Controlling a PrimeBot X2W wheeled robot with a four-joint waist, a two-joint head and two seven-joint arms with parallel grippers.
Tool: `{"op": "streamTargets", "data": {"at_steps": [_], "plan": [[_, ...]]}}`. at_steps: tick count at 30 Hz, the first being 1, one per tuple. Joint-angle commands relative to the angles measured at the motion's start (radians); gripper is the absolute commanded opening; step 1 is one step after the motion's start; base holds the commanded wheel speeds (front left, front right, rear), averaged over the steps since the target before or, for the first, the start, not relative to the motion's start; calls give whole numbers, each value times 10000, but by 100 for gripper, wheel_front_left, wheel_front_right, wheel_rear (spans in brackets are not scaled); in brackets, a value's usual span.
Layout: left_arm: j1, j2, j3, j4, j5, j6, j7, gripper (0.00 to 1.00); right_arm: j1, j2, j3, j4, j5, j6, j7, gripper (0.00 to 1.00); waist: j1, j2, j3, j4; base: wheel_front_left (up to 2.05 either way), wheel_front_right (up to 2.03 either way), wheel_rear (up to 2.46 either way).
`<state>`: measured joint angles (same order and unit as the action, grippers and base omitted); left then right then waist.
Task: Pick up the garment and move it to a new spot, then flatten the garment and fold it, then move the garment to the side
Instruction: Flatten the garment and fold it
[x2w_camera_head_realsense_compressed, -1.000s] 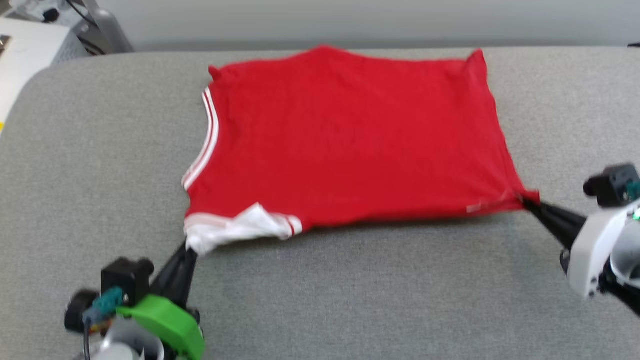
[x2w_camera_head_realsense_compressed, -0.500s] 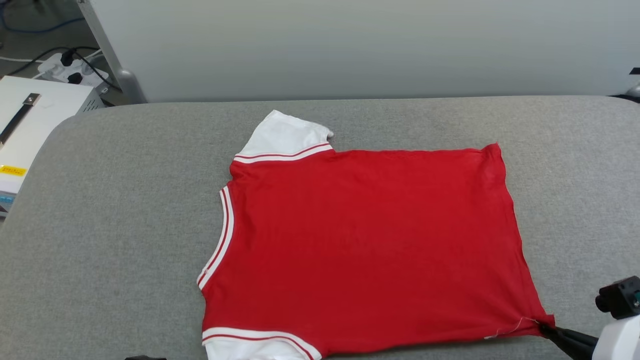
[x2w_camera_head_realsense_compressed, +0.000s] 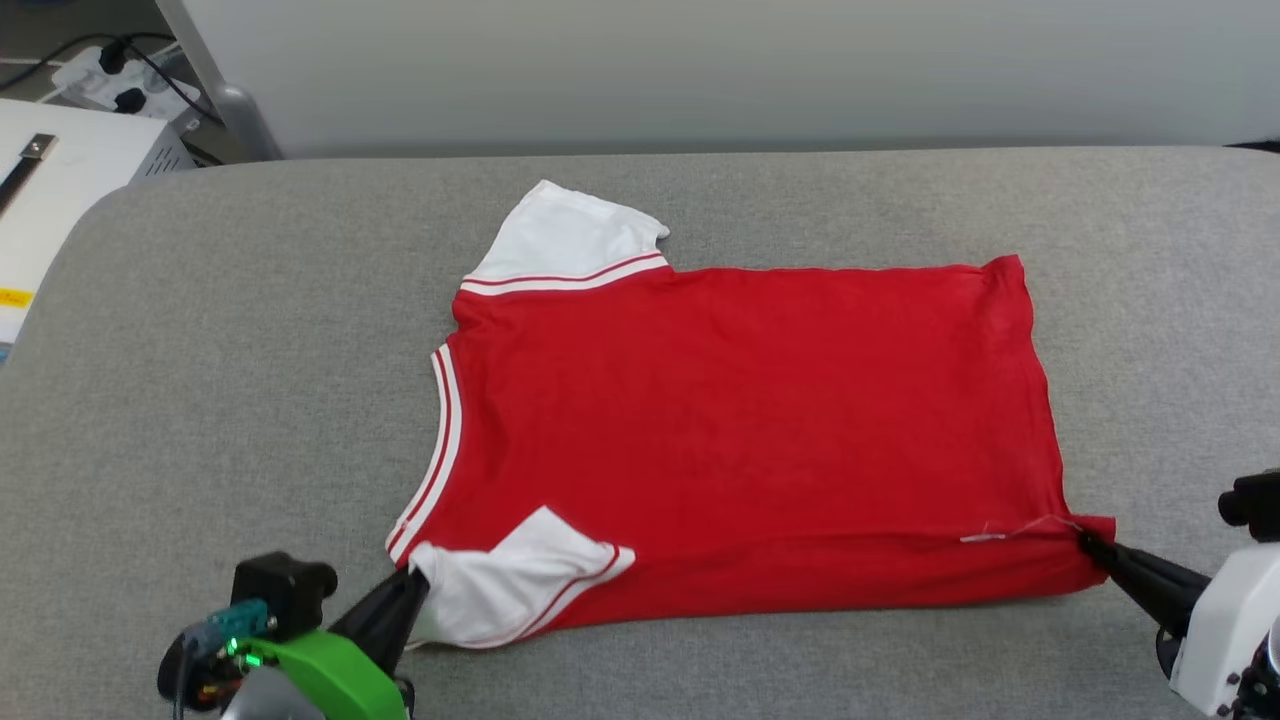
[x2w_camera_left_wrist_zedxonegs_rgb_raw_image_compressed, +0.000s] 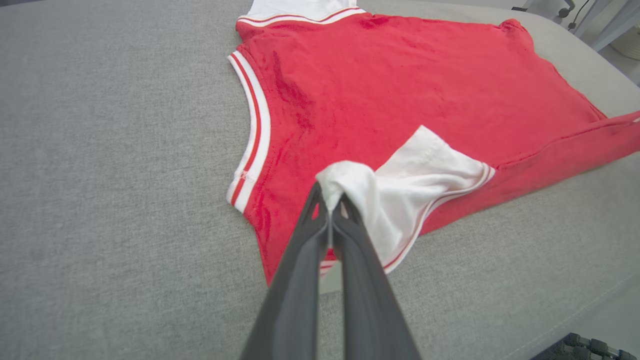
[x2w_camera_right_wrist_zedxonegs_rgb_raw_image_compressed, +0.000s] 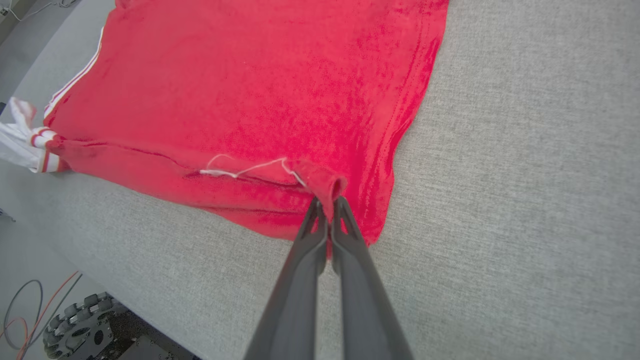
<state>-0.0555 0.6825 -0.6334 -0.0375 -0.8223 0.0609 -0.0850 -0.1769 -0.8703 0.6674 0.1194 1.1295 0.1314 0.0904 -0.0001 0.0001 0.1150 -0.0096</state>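
Two pinches held the soft red T-shirt with white sleeves (x2w_camera_head_realsense_compressed: 740, 420) spread on the grey padded table (x2w_camera_head_realsense_compressed: 200, 380): my left gripper (x2w_camera_left_wrist_zedxonegs_rgb_raw_image_compressed: 330, 202) clamped on its near sleeve, my right gripper (x2w_camera_right_wrist_zedxonegs_rgb_raw_image_compressed: 327, 202) on its near hem corner, so the fold looked to be in hand, next needing both carried evenly across.

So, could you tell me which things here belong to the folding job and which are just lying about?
Job: shirt; left gripper and right gripper, both shut on it; grey table under it.
Lying about: white box; power strip; metal leg.
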Motion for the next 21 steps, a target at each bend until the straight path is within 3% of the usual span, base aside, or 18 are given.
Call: {"op": "streamTargets", "data": {"at_steps": [1,11,21], "plan": [[-553,-144,47,189,256,-163,-38,0,-255,118,-209,3,-62,-7,72,0,1,-1,447,-8,0,0,0],[-3400,-713,75,2150,762,-1106,30,0,-1517,698,-1222,260,-530,-7,806,0,1,-1,1705,-99,0,0,0],[-4411,-1604,-265,5033,811,-1685,-846,0,-2552,1776,-1015,1789,-1575,-7,982,0,1,-1,2420,-161,0,0,0]]}}
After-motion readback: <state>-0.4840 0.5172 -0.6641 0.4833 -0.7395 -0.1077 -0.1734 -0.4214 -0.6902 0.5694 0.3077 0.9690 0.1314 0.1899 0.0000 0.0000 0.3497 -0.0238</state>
